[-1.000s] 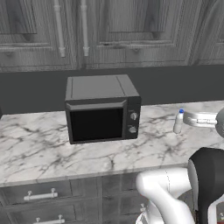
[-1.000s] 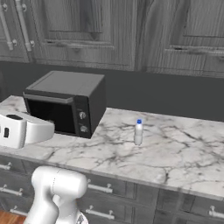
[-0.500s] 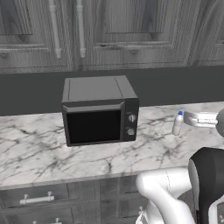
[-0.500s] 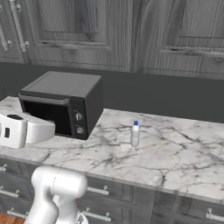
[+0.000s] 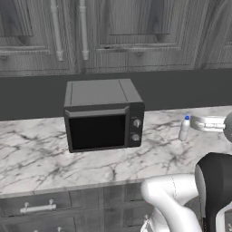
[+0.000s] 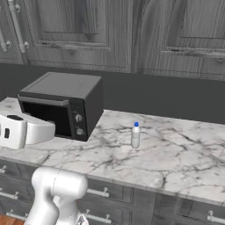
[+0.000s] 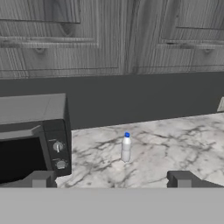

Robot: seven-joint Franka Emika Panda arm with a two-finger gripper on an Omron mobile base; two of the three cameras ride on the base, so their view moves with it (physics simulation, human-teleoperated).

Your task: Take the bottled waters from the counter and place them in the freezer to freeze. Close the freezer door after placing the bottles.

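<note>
Hand view: open hand [image 7: 111,183] faces 1 upright bottle [image 7: 126,148] on worktop [image 7: 175,144]; a clumsy approach could topple it.

I see one bottled water [image 6: 135,136] [image 5: 184,129] [image 7: 126,148]: pale translucent white, blue cap, upright on white marble surface [image 6: 176,158] [image 5: 50,158] [image 7: 175,148], grey veins, dark drawers with silver handles below. Bottle stands alone, nothing touching it.

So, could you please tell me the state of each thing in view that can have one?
Bottle: upright on the counter, blue cap on.
Microwave: door shut.
Upper cabinets: doors shut.
Drawers: shut.
Gripper: jaws open, empty, short of the bottle.
</note>
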